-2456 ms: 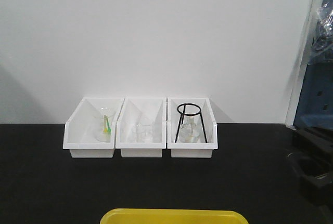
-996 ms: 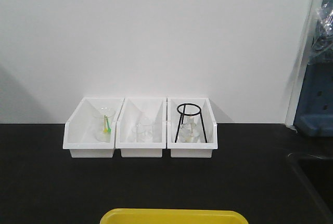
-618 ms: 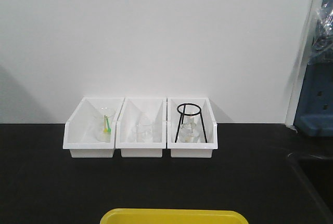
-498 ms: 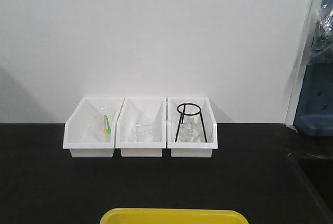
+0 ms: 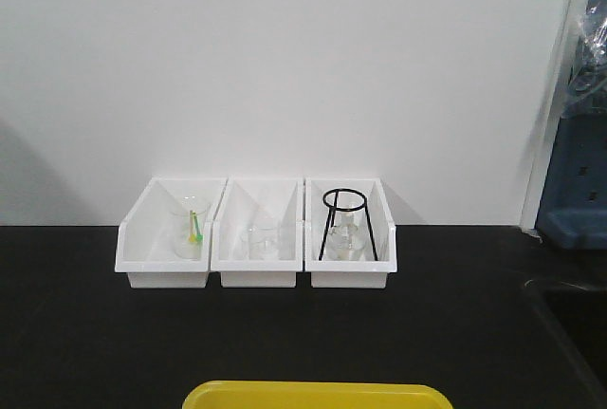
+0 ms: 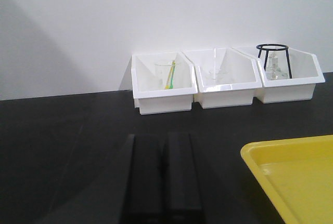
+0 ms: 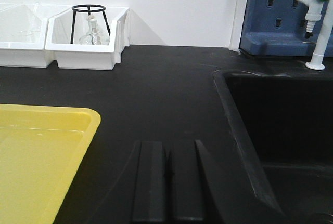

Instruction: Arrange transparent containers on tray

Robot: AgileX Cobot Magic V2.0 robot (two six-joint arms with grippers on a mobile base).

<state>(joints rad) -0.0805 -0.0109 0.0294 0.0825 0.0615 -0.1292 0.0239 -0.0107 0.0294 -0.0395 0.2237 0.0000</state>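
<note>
Transparent containers are what I am after, and a likely one I can pick out is a slim clear tube [image 6: 215,60] standing upright in the middle white bin [image 6: 226,86]; it is faint against the white wall, so I may be misreading it. Squat glass beakers share that bin [image 5: 260,241] and the left bin [image 6: 164,90], the latter with a green and yellow stick [image 6: 169,78] in it. The right bin [image 5: 347,271] holds a black wire tripod [image 5: 347,224] over a flask. The yellow tray [image 6: 296,174] lies near me on the black tabletop [image 5: 85,333], well apart from the bins, and nothing rests on it. My left claw [image 6: 163,172] and right claw [image 7: 169,180] each show their fingers pressed together, holding nothing, low over the tabletop. The risk I judge ahead: clear glass on white is hard to place, so a reach could clip a beaker or the bin wall, and a thin tube could slip or crack if I pinch it off-centre. A sink [image 7: 281,130] to my right is somewhere to steer clear of.
</note>
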